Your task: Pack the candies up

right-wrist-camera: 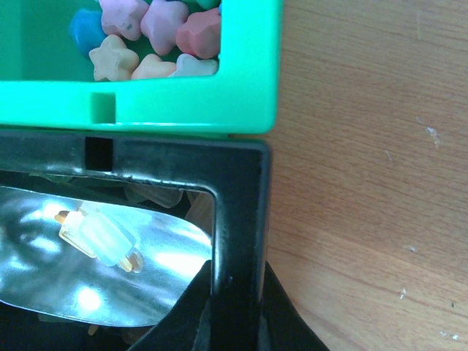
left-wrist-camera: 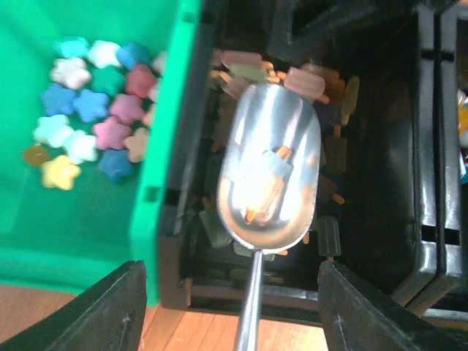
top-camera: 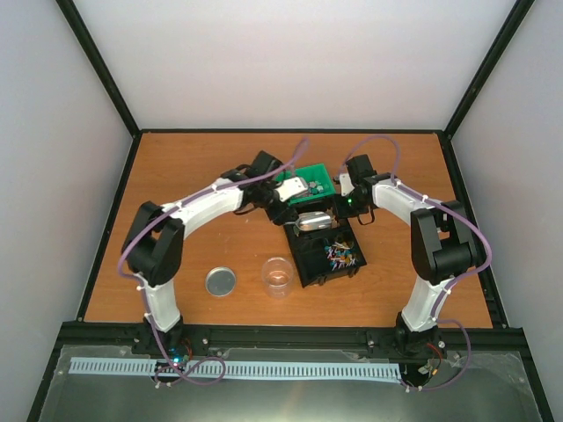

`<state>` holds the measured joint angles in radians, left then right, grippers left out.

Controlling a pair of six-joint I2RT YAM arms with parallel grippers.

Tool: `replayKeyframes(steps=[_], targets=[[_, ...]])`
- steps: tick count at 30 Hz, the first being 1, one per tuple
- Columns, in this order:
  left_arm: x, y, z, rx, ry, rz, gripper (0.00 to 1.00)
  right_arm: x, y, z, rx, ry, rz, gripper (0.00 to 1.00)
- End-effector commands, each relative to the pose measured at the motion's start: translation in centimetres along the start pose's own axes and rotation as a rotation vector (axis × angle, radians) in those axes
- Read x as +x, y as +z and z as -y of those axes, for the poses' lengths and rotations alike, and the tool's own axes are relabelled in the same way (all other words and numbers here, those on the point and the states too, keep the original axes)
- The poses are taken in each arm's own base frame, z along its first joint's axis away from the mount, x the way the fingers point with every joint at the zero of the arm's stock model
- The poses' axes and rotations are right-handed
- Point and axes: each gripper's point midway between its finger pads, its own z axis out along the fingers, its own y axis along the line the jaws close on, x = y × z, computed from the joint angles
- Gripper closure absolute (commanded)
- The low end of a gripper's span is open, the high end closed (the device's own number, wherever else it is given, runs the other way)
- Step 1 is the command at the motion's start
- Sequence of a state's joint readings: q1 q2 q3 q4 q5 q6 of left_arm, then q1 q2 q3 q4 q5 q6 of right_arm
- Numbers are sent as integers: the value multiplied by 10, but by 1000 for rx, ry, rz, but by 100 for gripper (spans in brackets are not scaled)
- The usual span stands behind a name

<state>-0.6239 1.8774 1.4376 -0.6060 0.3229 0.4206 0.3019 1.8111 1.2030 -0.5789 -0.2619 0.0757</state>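
Note:
The candies (left-wrist-camera: pixel 95 110) are small star-shaped pieces in pink, blue, white and yellow, lying in a green tray (left-wrist-camera: pixel 172 146). They also show in the right wrist view (right-wrist-camera: pixel 161 29). My left gripper (left-wrist-camera: pixel 232 307) is open above the thin handle of a metal scoop (left-wrist-camera: pixel 270 168) in a black tray (top-camera: pixel 303 255). The scoop carries pale block-on-a-stick pieces (right-wrist-camera: pixel 102 238), not stars; more lie in the compartment below. My right gripper (right-wrist-camera: pixel 235 292) is shut on the black tray's rim (right-wrist-camera: pixel 238 205), one finger on each side.
A clear cup (top-camera: pixel 278 274) and a round metal lid (top-camera: pixel 221 281) stand on the wooden table near the front. The black tray's right compartment holds thin multicoloured pieces (top-camera: pixel 341 255). The green tray (top-camera: pixel 321 173) touches the black tray's far side.

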Motion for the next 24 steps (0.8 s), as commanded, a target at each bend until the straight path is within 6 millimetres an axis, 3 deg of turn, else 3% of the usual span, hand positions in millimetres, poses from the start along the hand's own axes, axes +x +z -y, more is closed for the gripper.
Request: replayKeyframes(steps=[1,6,16,24], targets=[[-31,-35,-24,2,-53,318,33,-17,-10,-13,-67,-51,74,97],[-22,-44,-16,19,48,453,36,-14,-7,-10,-75,-65,60,97],[15,-24,10,86,80,476,40,-9,-1,-9,-94,-75,30,97],[19,-10,9,99,85,490,44,-6,4,-10,-113,-79,8,97]])
